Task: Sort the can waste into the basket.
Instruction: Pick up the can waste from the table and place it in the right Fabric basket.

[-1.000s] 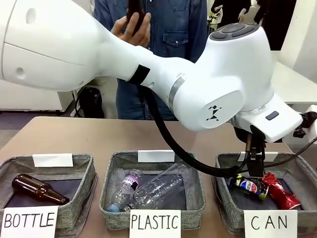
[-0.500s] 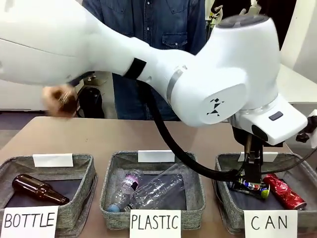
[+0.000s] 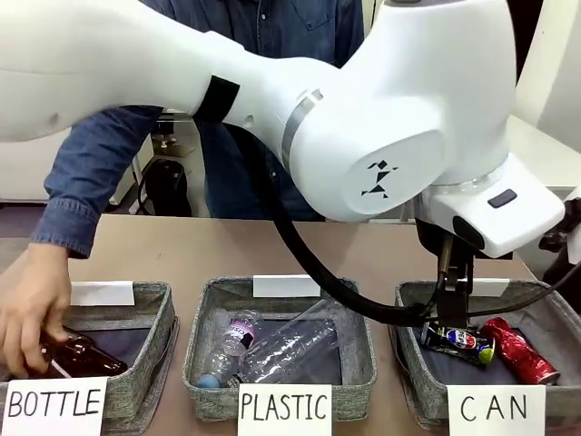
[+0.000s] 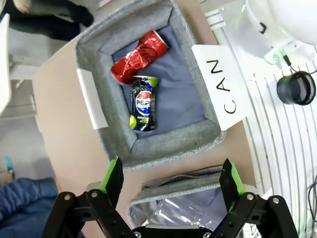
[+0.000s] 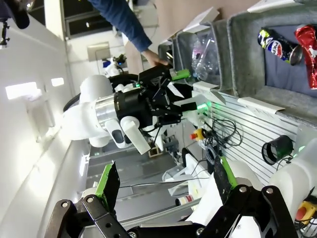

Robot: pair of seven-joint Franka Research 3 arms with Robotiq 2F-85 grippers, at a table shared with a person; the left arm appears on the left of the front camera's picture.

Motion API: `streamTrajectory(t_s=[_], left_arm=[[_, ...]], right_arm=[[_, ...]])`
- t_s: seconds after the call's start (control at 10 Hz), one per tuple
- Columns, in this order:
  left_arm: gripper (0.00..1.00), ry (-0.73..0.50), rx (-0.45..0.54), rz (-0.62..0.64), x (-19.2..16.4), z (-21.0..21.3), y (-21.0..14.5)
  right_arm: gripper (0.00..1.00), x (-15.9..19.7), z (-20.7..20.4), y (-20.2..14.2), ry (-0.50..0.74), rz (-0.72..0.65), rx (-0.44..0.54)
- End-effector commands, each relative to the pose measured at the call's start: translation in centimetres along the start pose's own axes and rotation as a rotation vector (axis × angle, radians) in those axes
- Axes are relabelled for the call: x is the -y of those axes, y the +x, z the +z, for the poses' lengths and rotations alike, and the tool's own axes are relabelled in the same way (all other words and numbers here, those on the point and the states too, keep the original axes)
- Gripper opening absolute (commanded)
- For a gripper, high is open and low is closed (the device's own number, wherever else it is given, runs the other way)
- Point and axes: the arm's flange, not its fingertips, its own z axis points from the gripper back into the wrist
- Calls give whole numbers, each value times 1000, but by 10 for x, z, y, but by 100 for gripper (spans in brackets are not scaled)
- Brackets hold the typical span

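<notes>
Both crushed cans lie side by side in the grey CAN basket (image 3: 408,363): the black can (image 3: 458,341) on the left, the red can (image 3: 519,351) on the right. My left gripper (image 3: 452,304) hangs just above the basket's back left part, over the black can. From the left wrist, the left gripper (image 4: 172,178) is open and holds nothing, with the black can (image 4: 143,103) and red can (image 4: 139,56) on the dark bottom of the CAN basket (image 4: 198,139) below it. My right gripper (image 5: 164,178) is open, far from the black can (image 5: 275,45) and red can (image 5: 307,49).
A PLASTIC basket (image 3: 204,381) with clear bottles stands in the middle. A person's hand (image 3: 32,309) rests on a brown bottle (image 3: 86,356) in the BOTTLE basket (image 3: 150,377) at the left. My left arm spans most of the front view.
My left gripper has lifted off the black can, which stays in the CAN basket. The person's hand has come down from chest height into the BOTTLE basket.
</notes>
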Motion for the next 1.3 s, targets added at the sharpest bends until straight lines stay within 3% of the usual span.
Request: streamTrajectory(t_s=[0.0,0.2,0.8,1.0,1.2], left_arm=[[100,-16,29,-6,2,-8,-1],[100,3,1,-24,5,4,-10],[100,10,-85,128,32,75,-115],[100,11,-78,289,47,121,-178],[100,34,-19,600,66,175,-250]], right_arm=[[100,-2,1,-4,-16,7,-8],[100,-1,0,-1,-1,2,1],[100,-12,-67,31,-67,11,-188],[100,-20,-111,46,-112,41,-282],[100,-29,-173,64,-120,38,-377]])
